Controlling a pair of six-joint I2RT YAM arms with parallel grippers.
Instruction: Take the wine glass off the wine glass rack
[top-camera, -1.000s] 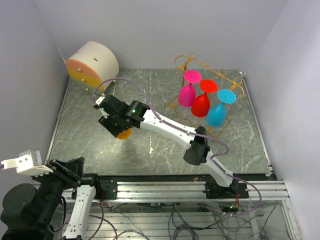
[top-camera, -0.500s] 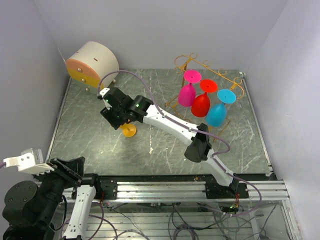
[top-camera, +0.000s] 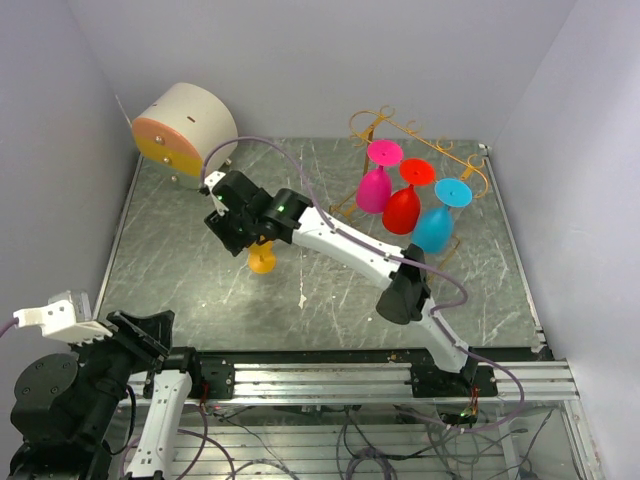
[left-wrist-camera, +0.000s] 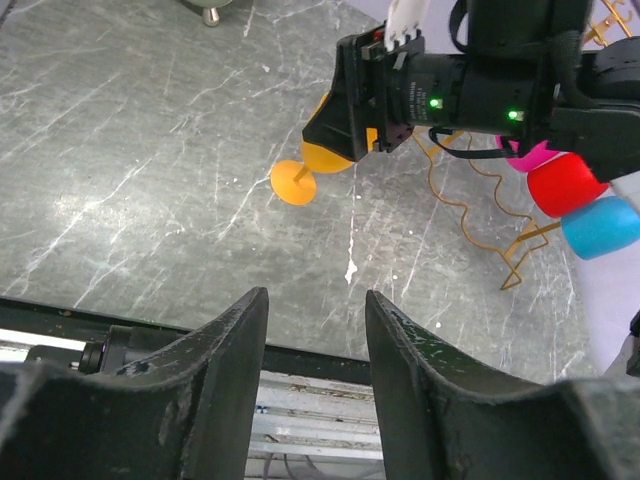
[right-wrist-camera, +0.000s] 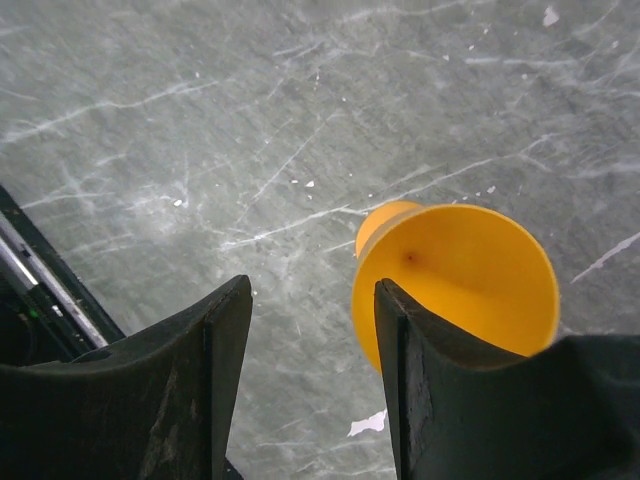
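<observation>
Around orange glass (top-camera: 261, 262): bare table (top-camera: 160, 270) from 6 to 10 o'clock. Blocked at 2 by wine glass rack (top-camera: 372, 122) with 3 hung glasses (top-camera: 402, 208), at 11 by drawer box (top-camera: 185, 122), at 4 by right arm (top-camera: 340, 245).

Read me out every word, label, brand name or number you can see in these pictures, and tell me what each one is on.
None: no view shows any readable text.
The round cream-and-orange box, the wine glass rack, the orange glass and the pink, red and blue glasses are all plain.
The right arm shows only green lights, no lettering.
</observation>
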